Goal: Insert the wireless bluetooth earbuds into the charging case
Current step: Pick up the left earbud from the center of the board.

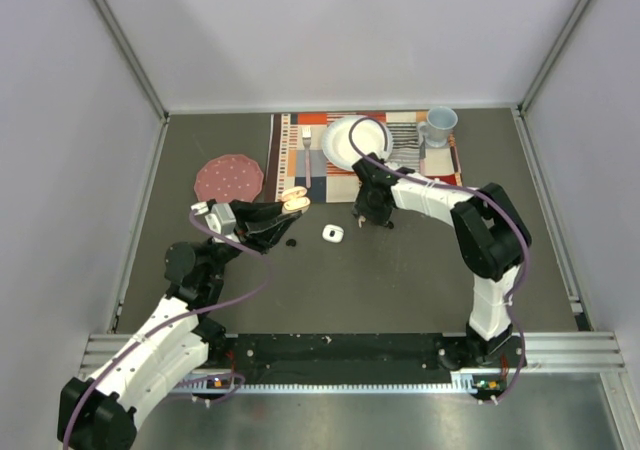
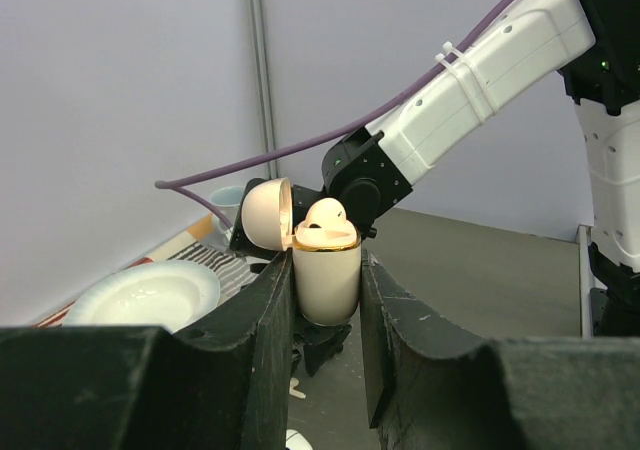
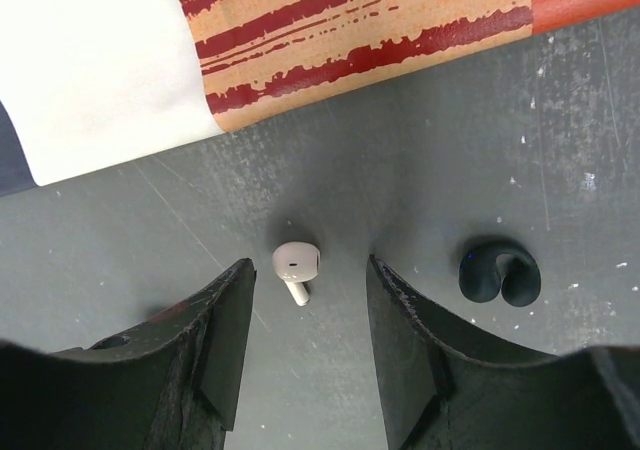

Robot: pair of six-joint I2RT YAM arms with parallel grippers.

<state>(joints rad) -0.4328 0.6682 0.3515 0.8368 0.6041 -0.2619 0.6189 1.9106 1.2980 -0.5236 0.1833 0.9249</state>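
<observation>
My left gripper (image 2: 326,305) is shut on a pale pink charging case (image 2: 326,275) and holds it upright above the table, its lid (image 2: 265,213) swung open. One pale earbud (image 2: 326,213) sits in the case's top. In the top view the case (image 1: 295,201) hangs left of centre. My right gripper (image 3: 306,270) points down at the table, open, and a pale earbud (image 3: 296,261) lies between its fingers, touching neither. A black earbud (image 3: 499,275) lies to the right of the right finger. Another black bud (image 1: 291,241) lies below the case.
A striped placemat (image 1: 290,160) at the back holds a white plate (image 1: 345,142), a fork (image 1: 306,155) and a blue mug (image 1: 438,125). A maroon dotted disc (image 1: 229,178) lies at the left. A small white object (image 1: 333,233) rests mid-table between the arms.
</observation>
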